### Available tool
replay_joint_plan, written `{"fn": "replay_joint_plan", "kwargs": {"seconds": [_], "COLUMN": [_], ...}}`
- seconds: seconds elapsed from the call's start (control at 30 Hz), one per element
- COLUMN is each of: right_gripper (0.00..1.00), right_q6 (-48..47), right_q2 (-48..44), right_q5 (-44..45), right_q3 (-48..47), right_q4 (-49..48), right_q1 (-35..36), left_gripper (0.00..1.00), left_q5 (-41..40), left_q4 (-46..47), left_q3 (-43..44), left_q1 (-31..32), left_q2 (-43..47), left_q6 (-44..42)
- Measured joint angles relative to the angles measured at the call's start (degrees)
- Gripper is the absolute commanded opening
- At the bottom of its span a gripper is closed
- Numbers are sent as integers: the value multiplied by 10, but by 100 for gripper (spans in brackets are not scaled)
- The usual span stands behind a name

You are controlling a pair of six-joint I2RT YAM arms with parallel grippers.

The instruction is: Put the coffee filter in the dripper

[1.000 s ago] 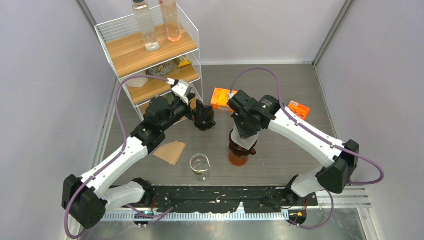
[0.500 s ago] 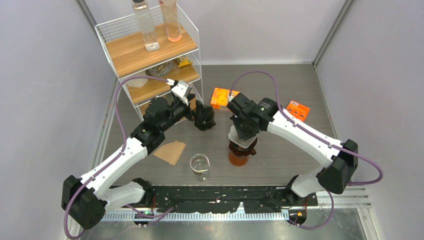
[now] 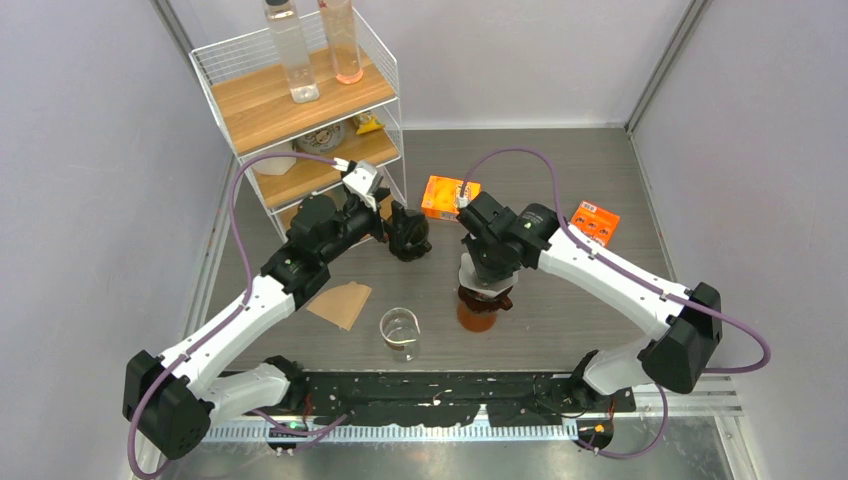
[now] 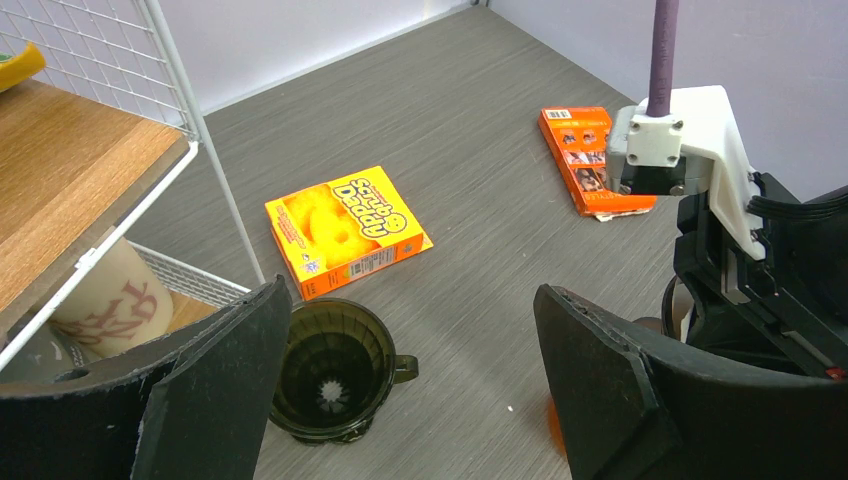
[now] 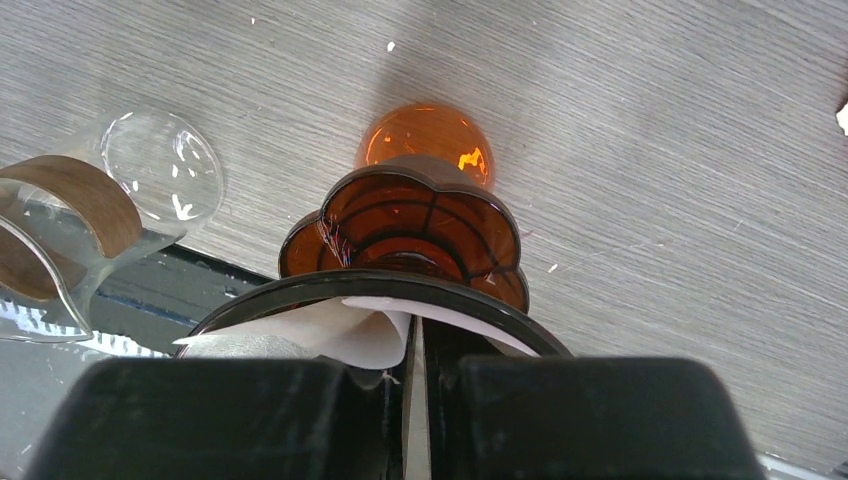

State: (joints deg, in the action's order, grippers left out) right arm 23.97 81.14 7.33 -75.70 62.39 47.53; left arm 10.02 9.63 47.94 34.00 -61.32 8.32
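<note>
Here, right gripper point(image 5: 418, 375) tight on coffee filter point(image 5: 340, 335) at dripper point(image 5: 420, 215) rim

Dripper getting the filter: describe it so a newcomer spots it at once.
On the grey table, go to front centre, under the right gripper. That dripper is amber-brown with white filter paper in it; the other dripper, by the wire shelf, is dark and empty.

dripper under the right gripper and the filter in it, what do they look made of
Dripper: translucent amber-brown, glossy with highlights; plastic or glass, cannot tell which. Filter: thin white paper, matte, softly folded.
</note>
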Motion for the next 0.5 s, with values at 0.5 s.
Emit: {"fn": "replay_joint_plan", "kwargs": {"seconds": [0.5], "right_gripper": [12], "right_q6": [-15], "right_q2": [-29], "right_q5": [-6], "right_q3": [48], "right_q4": [-63], "right_q1": [0], "left_gripper": [100], "left_q5": [-5], "left_q4": [0], "left_q3": [0], "left_q1": [0], "left_q2": [0], "left_q6": [0]}}
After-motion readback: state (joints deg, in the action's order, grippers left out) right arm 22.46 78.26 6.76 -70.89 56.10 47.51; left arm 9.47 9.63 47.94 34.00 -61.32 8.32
